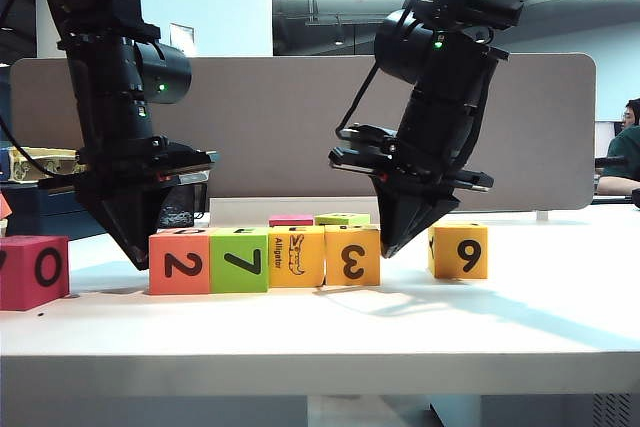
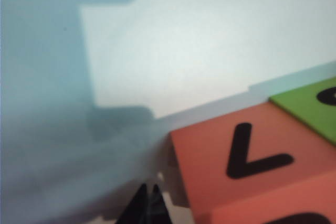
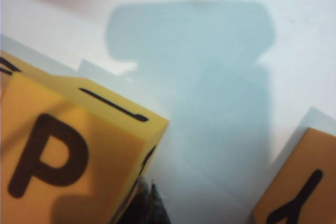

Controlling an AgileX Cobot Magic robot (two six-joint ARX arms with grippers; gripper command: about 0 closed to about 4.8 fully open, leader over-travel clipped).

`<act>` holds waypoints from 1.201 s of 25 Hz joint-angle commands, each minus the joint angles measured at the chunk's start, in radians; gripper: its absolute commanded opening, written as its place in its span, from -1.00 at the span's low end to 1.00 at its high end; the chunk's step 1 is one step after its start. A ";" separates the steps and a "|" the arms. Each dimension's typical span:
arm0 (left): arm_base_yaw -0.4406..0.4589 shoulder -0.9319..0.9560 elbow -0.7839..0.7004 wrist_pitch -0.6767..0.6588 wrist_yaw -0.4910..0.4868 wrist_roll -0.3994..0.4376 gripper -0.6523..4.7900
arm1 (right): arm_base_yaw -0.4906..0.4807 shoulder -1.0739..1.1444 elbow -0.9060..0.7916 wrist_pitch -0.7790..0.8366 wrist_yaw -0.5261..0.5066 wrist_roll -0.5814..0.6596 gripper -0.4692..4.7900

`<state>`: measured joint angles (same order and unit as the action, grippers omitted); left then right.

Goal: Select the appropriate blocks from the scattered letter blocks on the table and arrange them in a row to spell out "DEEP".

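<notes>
Four blocks stand in a row touching each other on the white table (image 1: 320,322): orange with 2 (image 1: 180,262), lime green with 7 (image 1: 239,260), yellow with an alligator (image 1: 296,256), yellow-orange with 3 (image 1: 352,255). My left gripper (image 1: 140,255) points down at the row's left end, right beside the orange block (image 2: 247,166). Its tips (image 2: 148,191) are shut and hold nothing. My right gripper (image 1: 391,246) stands at the row's right end against the yellow-orange block (image 3: 63,156), whose top shows a P. Those tips (image 3: 147,186) are shut and empty too.
A magenta block with 0 (image 1: 33,270) sits at the far left. A yellow block with 9 (image 1: 459,250) stands apart, right of the right gripper, and shows in the right wrist view (image 3: 299,187). Pink and green (image 1: 342,218) blocks lie behind the row.
</notes>
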<state>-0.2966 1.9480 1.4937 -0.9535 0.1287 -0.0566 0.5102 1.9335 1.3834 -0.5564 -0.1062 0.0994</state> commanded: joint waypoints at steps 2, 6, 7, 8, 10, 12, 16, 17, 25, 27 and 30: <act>-0.002 -0.003 0.006 0.002 -0.046 0.003 -0.78 | 0.002 -0.007 0.004 0.013 0.003 -0.003 -0.83; -0.002 -0.003 0.006 0.003 -0.035 0.003 -0.78 | 0.002 -0.007 0.004 0.015 0.000 -0.002 -0.83; -0.002 -0.003 0.006 0.006 -0.034 0.003 -0.78 | 0.002 -0.007 0.004 0.015 -0.001 -0.002 -0.83; -0.002 -0.003 0.006 0.008 -0.020 0.003 -0.78 | 0.002 -0.007 0.004 0.015 -0.001 -0.002 -0.83; -0.002 -0.003 0.006 0.013 0.012 0.003 -0.78 | 0.002 -0.007 0.004 0.015 -0.002 -0.002 -0.83; -0.002 -0.003 0.006 0.020 0.026 0.003 -0.78 | 0.002 -0.007 0.004 0.015 -0.004 -0.002 -0.83; -0.002 -0.003 0.006 0.021 0.033 0.003 -0.78 | 0.002 -0.007 0.004 0.015 -0.003 -0.002 -0.83; -0.002 -0.003 0.006 0.021 0.031 0.003 -0.78 | 0.002 -0.007 0.004 0.015 -0.003 -0.002 -0.83; -0.002 -0.003 0.007 0.016 -0.098 0.026 -0.78 | 0.001 -0.009 0.004 0.014 0.045 -0.003 -0.83; -0.002 -0.011 0.010 0.005 -0.154 0.044 -0.78 | -0.006 -0.030 0.004 0.012 0.075 -0.003 -0.83; -0.002 -0.046 0.027 0.002 -0.155 0.050 -0.78 | -0.010 -0.090 0.005 0.016 0.079 -0.003 -0.83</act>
<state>-0.2970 1.9266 1.5017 -0.9504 -0.0208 -0.0151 0.4980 1.8729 1.3819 -0.5571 -0.0364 0.0990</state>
